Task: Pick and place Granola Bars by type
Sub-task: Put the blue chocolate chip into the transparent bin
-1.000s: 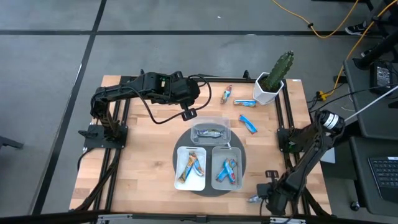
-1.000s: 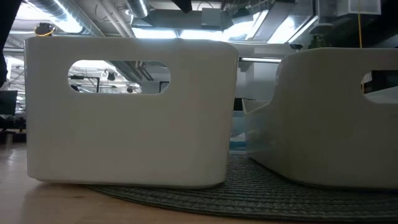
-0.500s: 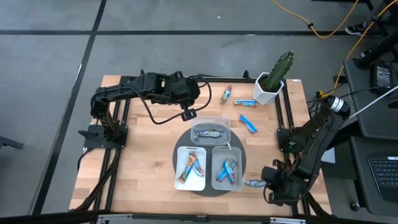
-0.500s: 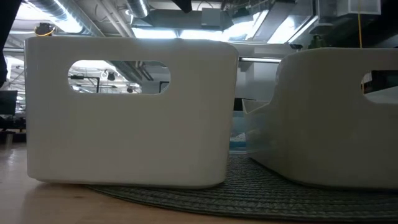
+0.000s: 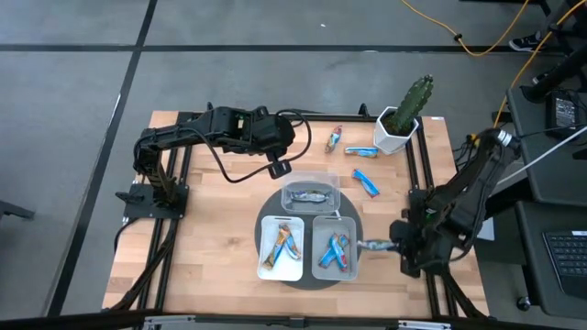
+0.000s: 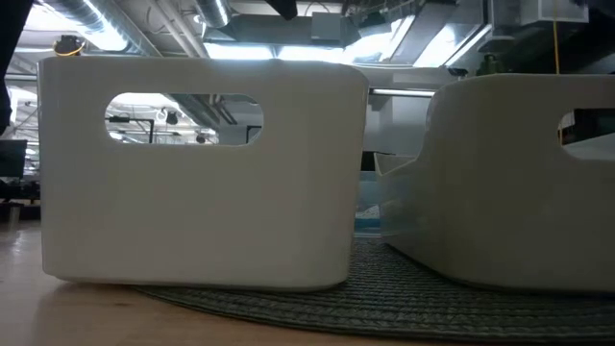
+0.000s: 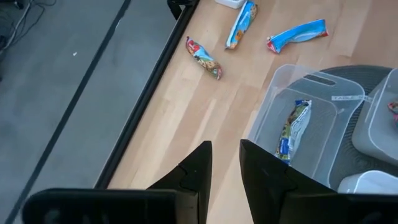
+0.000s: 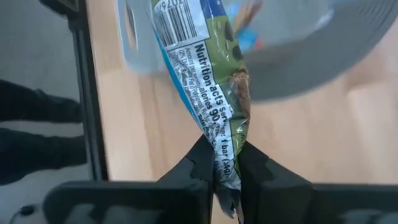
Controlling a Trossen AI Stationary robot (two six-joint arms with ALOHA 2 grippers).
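Note:
My right gripper (image 5: 392, 247) is shut on a green-and-blue granola bar (image 5: 374, 246), just right of the right-hand white tray (image 5: 348, 240) on the round grey mat (image 5: 353, 215). More bars lie in that tray, in the left white tray (image 5: 266, 247) and in the clear tray (image 7: 323, 99). Three loose bars (image 5: 335, 138) (image 5: 361, 152) (image 5: 367, 183) lie flat on the wood at the far right. My left gripper (image 5: 278, 169) hangs above the table just beyond the clear tray, slightly open, with nothing between its fingers (image 7: 199, 168). My right gripper pinches the bar's crimped wrapper end (image 8: 225, 149) between its two fingers. The fingers slant down from the table's right side. The bar sticks out beyond them toward the trays, lifted clear of the table, its printed label side toward the wrist camera.
A cactus in a white pot (image 5: 396, 133) stands at the far right corner. Black frame rails (image 5: 417, 174) run along the table's left and right sides. In the low view the two white trays (image 6: 202, 173) (image 6: 509, 183) fill the picture. Bare wood lies left of the mat.
My right gripper has risen from the near right corner and gone toward the far edge and the trays. It has tipped and carried the bar along, so the bar has come off the wood and now hangs beside the right-hand white tray.

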